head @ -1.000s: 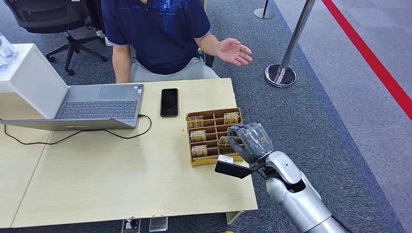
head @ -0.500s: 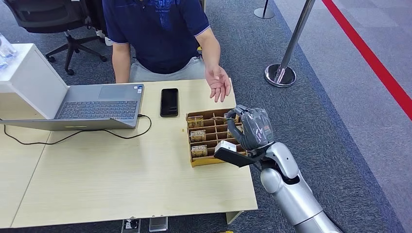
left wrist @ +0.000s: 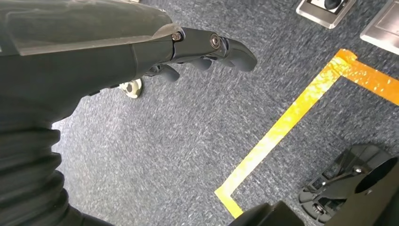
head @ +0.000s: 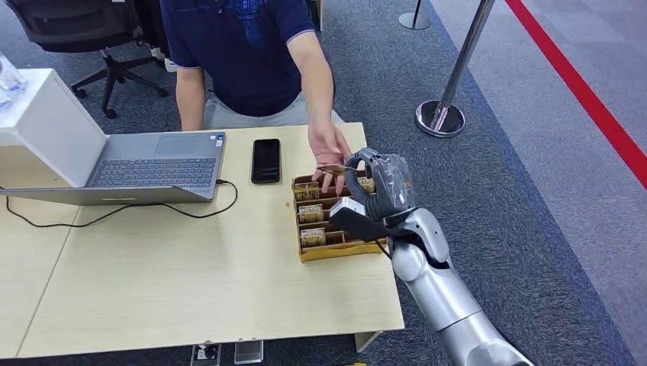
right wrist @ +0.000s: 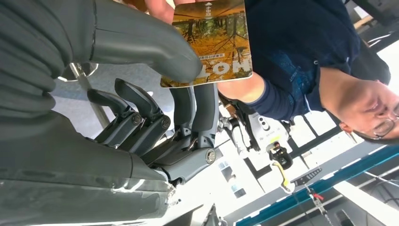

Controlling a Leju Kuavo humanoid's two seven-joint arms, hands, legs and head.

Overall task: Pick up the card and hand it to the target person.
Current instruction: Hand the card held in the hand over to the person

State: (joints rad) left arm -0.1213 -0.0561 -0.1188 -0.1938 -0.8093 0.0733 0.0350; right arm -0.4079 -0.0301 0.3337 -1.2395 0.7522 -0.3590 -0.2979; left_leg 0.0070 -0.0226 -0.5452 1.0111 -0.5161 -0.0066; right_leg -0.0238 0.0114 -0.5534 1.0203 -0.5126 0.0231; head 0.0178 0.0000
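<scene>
Head view: R hand [head: 379, 189] raised over far end of the cardboard divider box [head: 333, 252] on the table [head: 168, 274], thumb + fingers pinching the card [head: 331, 168], roughly flat. Person's hand [head: 329, 152] reaches in from across the table, fingertips touching the card's far edge. R wrist view confirms: thumb [right wrist: 141, 44] pressed on card face [right wrist: 214, 42], fingers under it, other fingers curled. L hand [left wrist: 207, 49] hangs over carpet, fingers loosely curled, holding nothing. Laptop [head: 145, 164] and phone [head: 265, 160] on table left of box, more cards in box slots.
</scene>
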